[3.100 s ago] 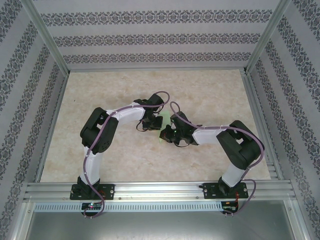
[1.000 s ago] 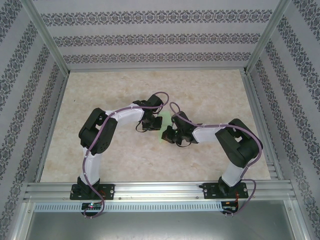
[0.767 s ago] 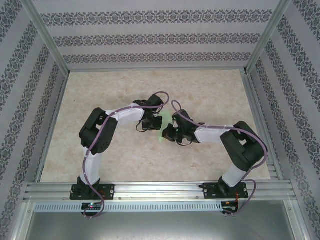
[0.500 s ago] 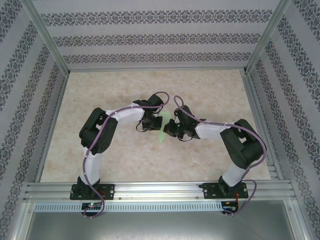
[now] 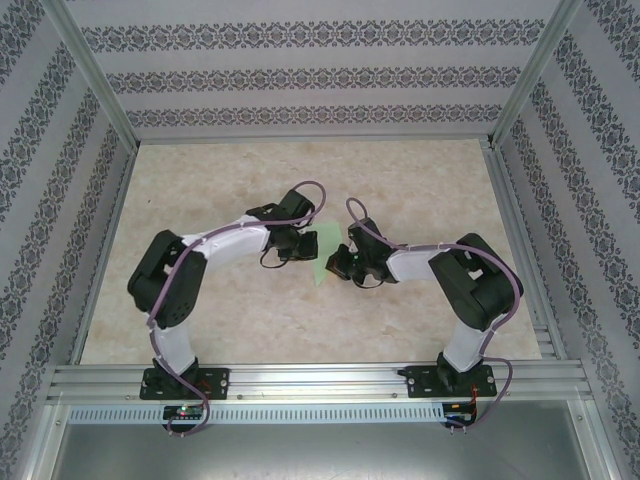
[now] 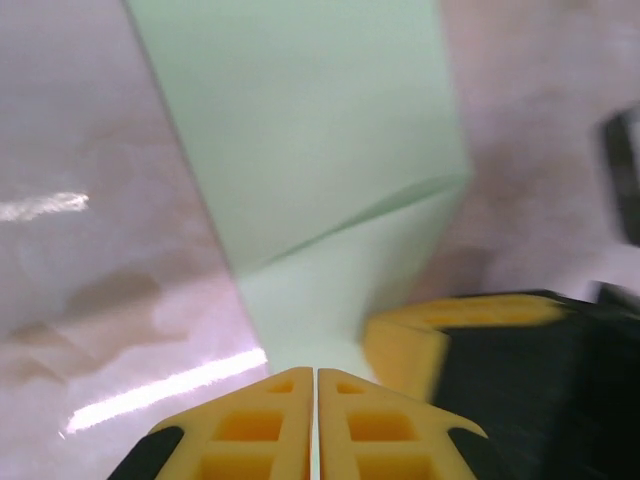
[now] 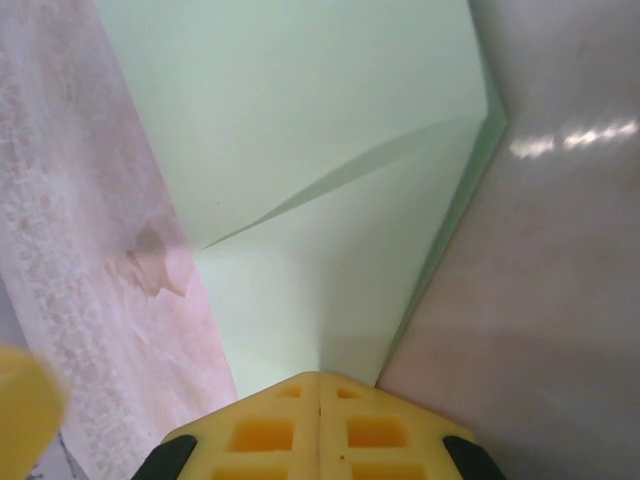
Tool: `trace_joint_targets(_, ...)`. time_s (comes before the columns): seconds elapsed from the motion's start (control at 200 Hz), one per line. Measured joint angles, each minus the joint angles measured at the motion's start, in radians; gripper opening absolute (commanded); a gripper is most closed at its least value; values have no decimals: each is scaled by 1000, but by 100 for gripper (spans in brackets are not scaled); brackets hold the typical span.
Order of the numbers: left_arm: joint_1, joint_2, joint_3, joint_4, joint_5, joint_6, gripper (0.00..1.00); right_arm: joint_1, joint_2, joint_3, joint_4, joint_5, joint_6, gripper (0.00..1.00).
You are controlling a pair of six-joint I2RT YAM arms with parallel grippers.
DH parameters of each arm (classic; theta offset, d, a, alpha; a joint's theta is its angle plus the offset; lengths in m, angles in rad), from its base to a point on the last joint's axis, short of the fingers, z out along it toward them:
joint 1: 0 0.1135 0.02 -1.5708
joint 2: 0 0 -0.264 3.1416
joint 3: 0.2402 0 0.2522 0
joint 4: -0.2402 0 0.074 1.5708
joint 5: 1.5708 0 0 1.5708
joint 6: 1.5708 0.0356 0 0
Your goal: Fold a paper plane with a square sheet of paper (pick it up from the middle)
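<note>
**Two claws are flanking the folded paper (image 6: pixel 310 130) at mid-table.**
The left claw (image 6: pixel 317 385) is holding its fingers slightly apart and the right claw (image 7: pixel 318 385) is holding its fingers pressed together, tips at the paper's edge. I cannot tell whether they are pinching it or only pressing it. The paper is lying between them, its long axis running near-to-far, and each arm is equally close. The bare table (image 5: pixel 420 180) is lying open around it, with the walls well apart.
</note>
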Motion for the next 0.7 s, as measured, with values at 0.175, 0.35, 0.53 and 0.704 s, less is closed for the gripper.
trace_joint_targets(0.175, 0, -87, -154, 124, 89, -76, 2, 26, -8, -24, 36, 11, 59, 4)
trace_joint_targets(0.35, -1, -59, -232, 175, 158, -125, 0, 26, -8, -27, 45, 11, 84, 4)
trace_joint_targets(0.53, -1, -5, -232, 220, 193, -145, 0, 31, -7, -27, 47, 11, 84, 4)
trace_joint_targets(0.704, -5, 12, -232, 240, 212, -155, 0, 32, -7, -27, 47, 11, 84, 4)
